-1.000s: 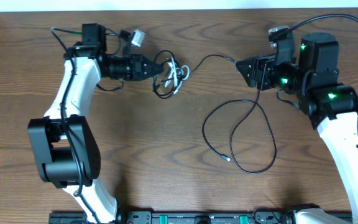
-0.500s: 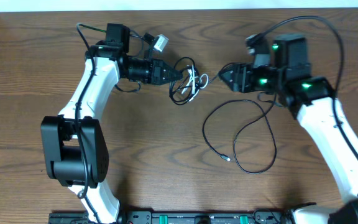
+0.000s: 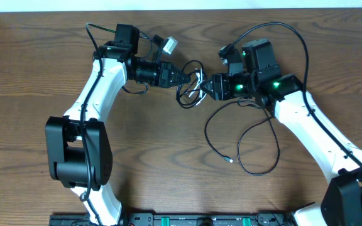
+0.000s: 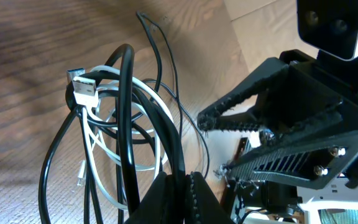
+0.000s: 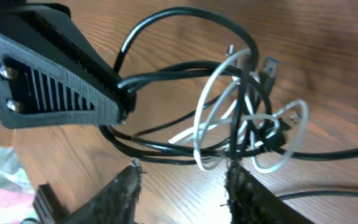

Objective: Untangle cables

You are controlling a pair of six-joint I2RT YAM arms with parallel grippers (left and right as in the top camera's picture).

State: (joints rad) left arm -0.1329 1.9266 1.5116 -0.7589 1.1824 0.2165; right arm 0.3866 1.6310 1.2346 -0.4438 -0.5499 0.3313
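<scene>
A tangle of a thick black cable (image 3: 190,68) and a shorter white cable (image 3: 197,81) hangs above the table centre. My left gripper (image 3: 180,75) is shut on the black cable (image 4: 127,118) and holds the bundle up; the white cable (image 4: 101,155) loops through it. My right gripper (image 3: 211,86) is open, right next to the tangle. In the right wrist view its fingertips (image 5: 182,177) sit just below the white loops (image 5: 219,109) and black cable (image 5: 166,78). The free end of the black cable (image 3: 256,141) lies looped on the table.
The wooden table (image 3: 30,69) fills the view. The black cable's plug end (image 3: 230,159) lies near the front middle. A dark rail (image 3: 181,220) runs along the table's front edge.
Both arms moved toward the centre. The left gripper carried the tangle to the right. The right gripper swung left and now sits against the tangle.
</scene>
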